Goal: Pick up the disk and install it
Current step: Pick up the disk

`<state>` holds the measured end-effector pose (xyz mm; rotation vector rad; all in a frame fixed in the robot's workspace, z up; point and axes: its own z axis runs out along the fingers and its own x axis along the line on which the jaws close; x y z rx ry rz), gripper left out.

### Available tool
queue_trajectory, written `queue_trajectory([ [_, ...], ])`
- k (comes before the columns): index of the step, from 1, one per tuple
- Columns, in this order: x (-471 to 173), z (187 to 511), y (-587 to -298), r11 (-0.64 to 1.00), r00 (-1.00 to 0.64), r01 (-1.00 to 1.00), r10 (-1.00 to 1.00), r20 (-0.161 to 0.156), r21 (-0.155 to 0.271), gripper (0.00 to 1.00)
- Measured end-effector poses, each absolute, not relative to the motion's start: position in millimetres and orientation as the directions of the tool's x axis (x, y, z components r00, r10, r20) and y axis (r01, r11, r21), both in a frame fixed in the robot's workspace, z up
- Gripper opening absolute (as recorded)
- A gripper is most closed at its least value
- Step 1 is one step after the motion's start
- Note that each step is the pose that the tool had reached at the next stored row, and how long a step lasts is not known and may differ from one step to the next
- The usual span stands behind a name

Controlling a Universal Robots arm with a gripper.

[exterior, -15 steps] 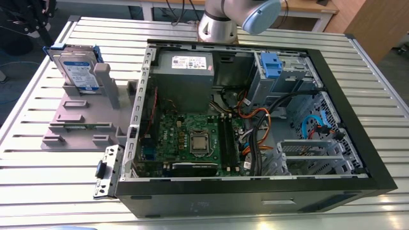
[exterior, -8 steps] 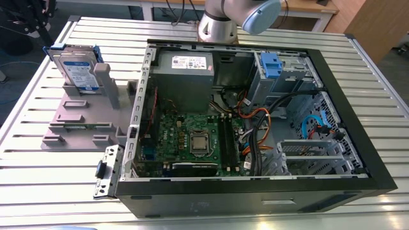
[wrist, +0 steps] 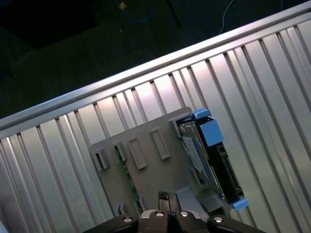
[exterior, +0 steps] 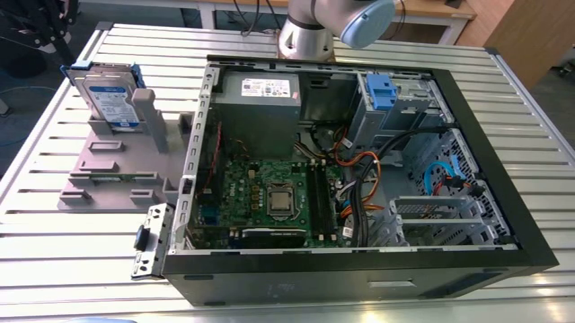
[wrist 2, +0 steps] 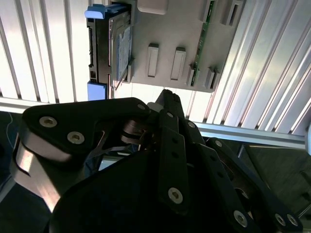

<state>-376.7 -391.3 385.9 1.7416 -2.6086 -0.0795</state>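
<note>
In the exterior view, the disk (exterior: 108, 94) is standing on its edge at the far corner of the grey holder (exterior: 117, 168), beside the open computer case (exterior: 503, 202). In the second wrist view, the claw (wrist 2: 167, 94) is hanging over the holder, closed and holding nothing. In the first wrist view, the claw (wrist: 167, 196) is pointing beside the disk (wrist: 204, 155), not at it. Going down closed or off to one side, it could be knocking the disk over.

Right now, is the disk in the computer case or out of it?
Out: the disk stands on edge in the grey holder, beside the computer case.
</note>
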Motion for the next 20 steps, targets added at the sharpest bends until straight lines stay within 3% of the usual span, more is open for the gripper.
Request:
queue_trajectory([
  [20, -376.7, 385.9, -391.3, 0.368, -0.369, -0.929, -0.929, -0.025, 0.044, 0.11],
])
